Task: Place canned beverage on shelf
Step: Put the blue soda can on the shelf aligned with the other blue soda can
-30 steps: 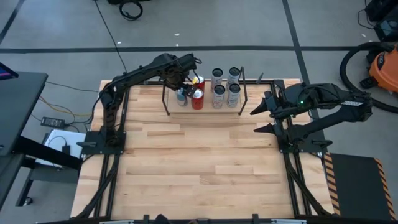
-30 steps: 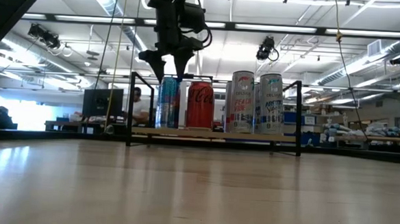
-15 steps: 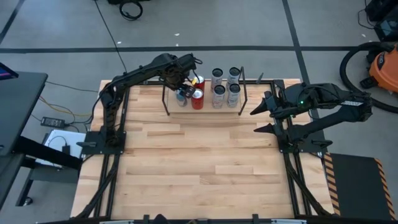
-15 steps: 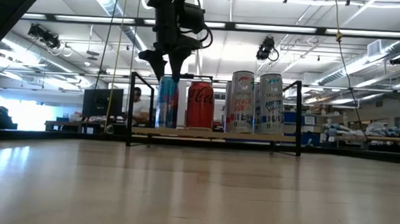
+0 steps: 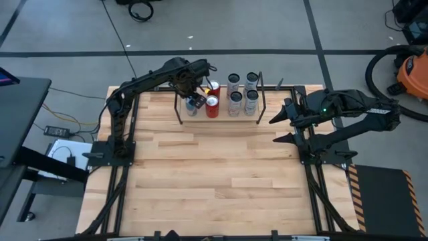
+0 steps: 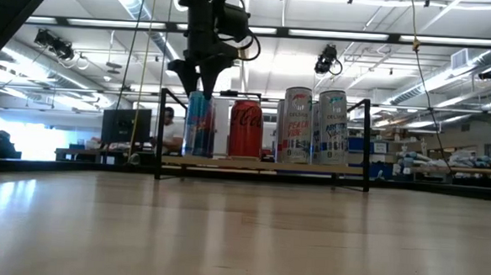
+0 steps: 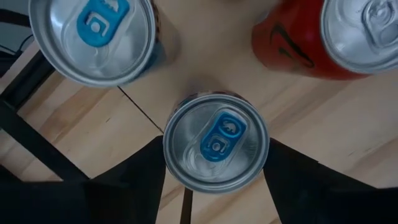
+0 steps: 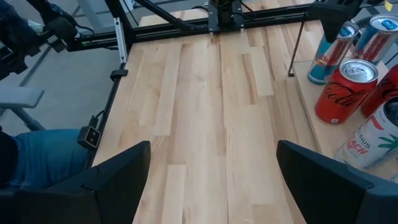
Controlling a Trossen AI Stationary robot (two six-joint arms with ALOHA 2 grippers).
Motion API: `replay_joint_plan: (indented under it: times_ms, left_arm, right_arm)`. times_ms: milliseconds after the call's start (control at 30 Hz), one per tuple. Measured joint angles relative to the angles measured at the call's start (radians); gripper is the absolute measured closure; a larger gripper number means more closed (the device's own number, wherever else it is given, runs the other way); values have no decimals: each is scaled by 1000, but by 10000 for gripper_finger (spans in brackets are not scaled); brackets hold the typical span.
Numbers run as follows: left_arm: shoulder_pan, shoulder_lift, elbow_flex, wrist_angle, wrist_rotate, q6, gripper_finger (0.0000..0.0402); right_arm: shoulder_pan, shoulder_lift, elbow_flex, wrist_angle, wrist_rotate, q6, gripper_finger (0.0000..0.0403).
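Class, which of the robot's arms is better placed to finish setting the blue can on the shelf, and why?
Left. The left gripper already sits over the blue can on the shelf, fingers flanking it. The right gripper waits open beside the shelf, holding nothing.

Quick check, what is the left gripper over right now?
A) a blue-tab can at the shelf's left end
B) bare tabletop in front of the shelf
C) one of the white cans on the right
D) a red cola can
A: the left gripper sits over the blue-tab can at the left end of the shelf, with a jaw on each side of it in the left wrist view.
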Motion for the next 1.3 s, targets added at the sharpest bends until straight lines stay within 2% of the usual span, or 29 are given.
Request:
replay_joint_plan:
  times_ms: [267, 1300]
  left_arm:
    - [0, 0, -1, 6, -1, 2, 146]
    - [-4, 2, -2, -10, 7, 23, 143]
  right_arm:
    - [0, 0, 0, 0, 0, 0, 45]
    - [0, 0, 0, 0, 0, 19, 45]
